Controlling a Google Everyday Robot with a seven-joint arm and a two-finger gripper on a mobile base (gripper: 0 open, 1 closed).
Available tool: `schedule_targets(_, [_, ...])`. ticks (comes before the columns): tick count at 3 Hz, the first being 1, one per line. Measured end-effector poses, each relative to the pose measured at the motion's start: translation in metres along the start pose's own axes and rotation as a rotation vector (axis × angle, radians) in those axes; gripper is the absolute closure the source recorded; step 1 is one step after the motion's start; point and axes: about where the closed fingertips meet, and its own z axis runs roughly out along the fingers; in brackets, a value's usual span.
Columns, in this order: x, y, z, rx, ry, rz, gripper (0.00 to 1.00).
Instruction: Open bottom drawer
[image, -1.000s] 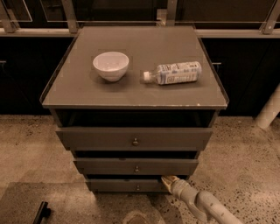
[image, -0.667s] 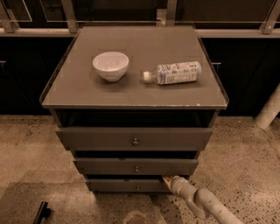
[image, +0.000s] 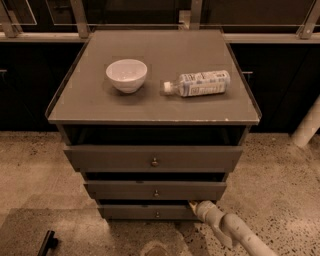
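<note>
Speckled floor | gripper at top-right edge of bottom drawer | grip state: cannot tell

Robot test space in an office-like building: speckled polished floor, metal-framed glass panels behind a freestanding drawer cabinet, end effector at the bottom drawer, right end.

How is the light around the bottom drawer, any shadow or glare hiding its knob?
Camera view: dim, warm light; the bottom drawer sits shaded under the drawers above, but its knob shows as a small pale dot, no glare. The gripper is at that drawer's upper right corner, its pale arm well lit. A shadow darkens the floor at lower left.
</note>
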Motion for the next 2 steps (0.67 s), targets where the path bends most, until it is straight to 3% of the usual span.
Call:
schedule_targets(1, [0.007, 0.001, 0.001, 0.020, 0.011, 0.030, 1.00])
schedule_targets(2, [0.022, 0.007, 0.000, 0.043, 0.068, 0.054, 1.00])
